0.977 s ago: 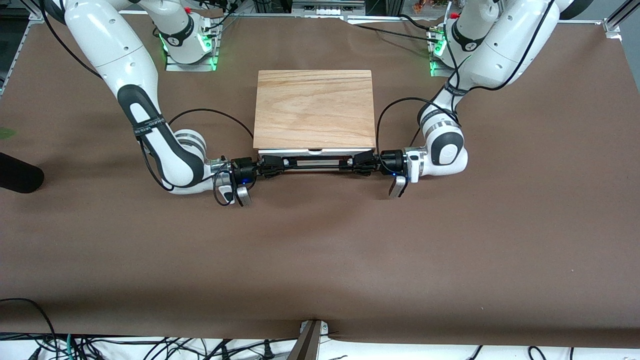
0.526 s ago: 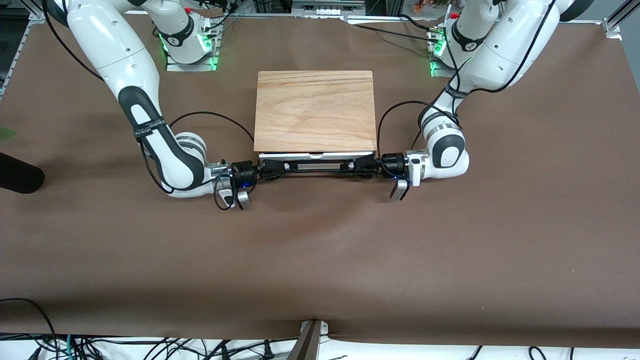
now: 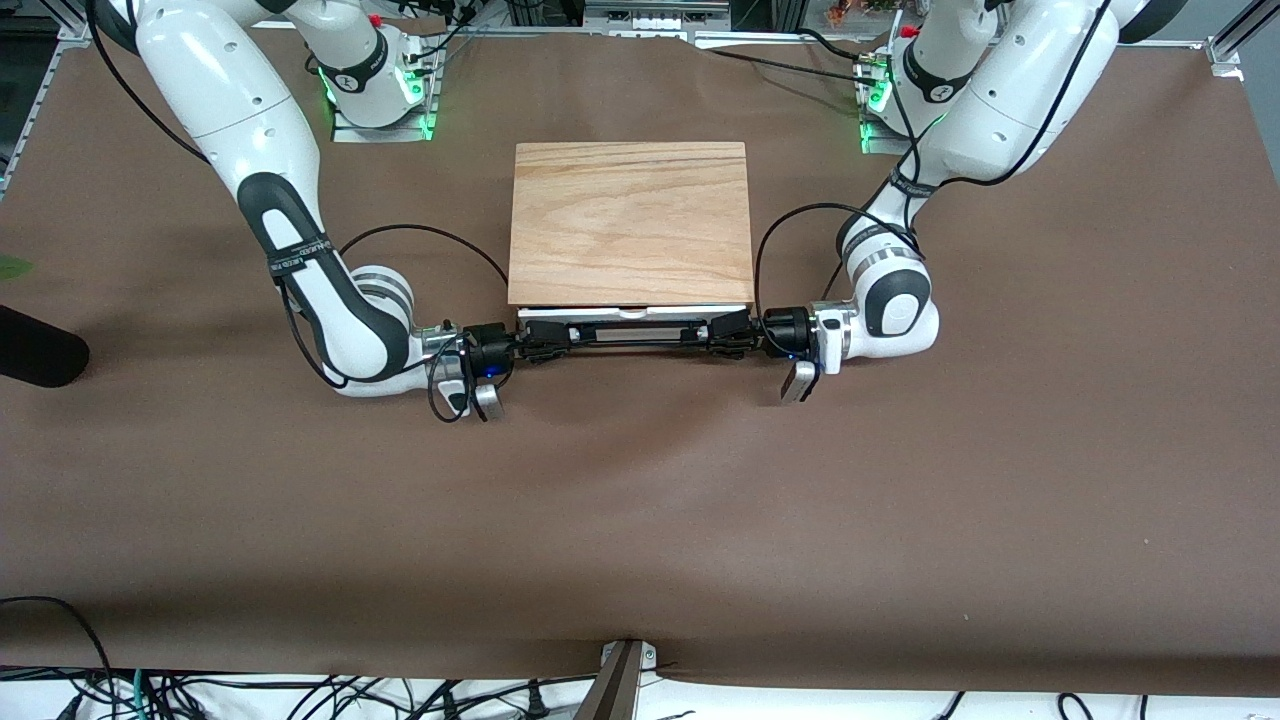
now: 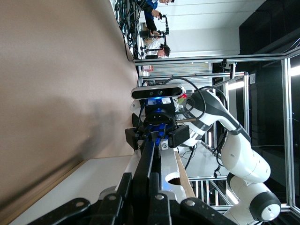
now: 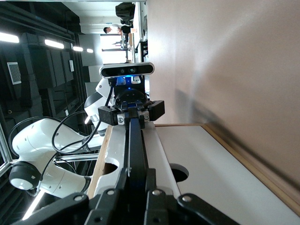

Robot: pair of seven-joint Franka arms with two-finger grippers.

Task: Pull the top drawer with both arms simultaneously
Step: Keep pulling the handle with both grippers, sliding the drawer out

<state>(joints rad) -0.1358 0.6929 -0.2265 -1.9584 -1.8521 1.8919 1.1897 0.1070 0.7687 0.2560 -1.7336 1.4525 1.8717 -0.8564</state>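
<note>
The top drawer [image 3: 632,313] shows as a narrow white strip sticking out a little from under the light-wood cabinet [image 3: 630,220]. Its black bar handle [image 3: 630,335] runs along the front. My left gripper [image 3: 715,333] is shut on the handle's end toward the left arm's side. My right gripper [image 3: 545,337] is shut on the other end. In the left wrist view my left gripper [image 4: 139,187] clamps the handle [image 4: 149,159] beside the white front [image 4: 166,164]. In the right wrist view my right gripper [image 5: 136,185] clamps the handle [image 5: 135,150] beside the white front [image 5: 117,154].
A dark rounded object [image 3: 40,345] lies at the right arm's end of the table. Both arm bases [image 3: 380,90] [image 3: 890,90] stand farther from the front camera than the cabinet. Brown table cover [image 3: 640,520] stretches from the drawer to the near edge, where cables and a bracket [image 3: 620,680] sit.
Both grippers and the handle have moved slightly toward the front camera, and the cabinet's near edge has shifted along with them.
</note>
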